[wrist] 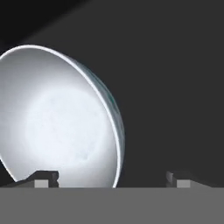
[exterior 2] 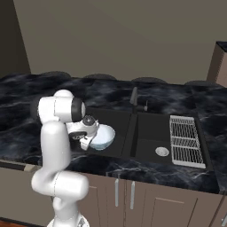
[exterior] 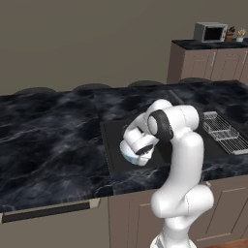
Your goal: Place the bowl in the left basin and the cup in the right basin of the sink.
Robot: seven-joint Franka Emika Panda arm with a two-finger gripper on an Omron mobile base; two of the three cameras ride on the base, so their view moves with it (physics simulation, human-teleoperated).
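- The white round deep bowl (exterior 2: 103, 136) sat in the left basin (exterior 2: 116, 122), the matte black rectangular compartment of the double sink (exterior 2: 148, 119) sunk into the black marbled stone bench (exterior 2: 26, 102).
- From the right base camera the bowl lay near the middle of that basin's front side, at about 6 o'clock of its floor, pale blue-grey on its outside.
- From the left base camera the bowl (exterior: 130, 158) peeked out just under the white hand.
- In the hand view the bowl (wrist: 65, 122) appeared tilted, its hollow turned toward the camera and holding nothing.
- The claw (wrist: 111, 178) was released: its two dark fingertips (wrist: 43, 178) stood wide apart, one in front of the bowl's lower edge at 7 o'clock, the other at 5 o'clock against bare black basin. Whether the left tip touched the bowl I could not tell.
- The right basin (exterior 2: 153, 133) held only its round silver drain (exterior 2: 162, 151), near its front edge.
- A silver wire grid rack (exterior 2: 183, 139) lay just at 3 o'clock of the right basin.
- A dark faucet (exterior 2: 135, 99) stood at 12 o'clock of the central divider.
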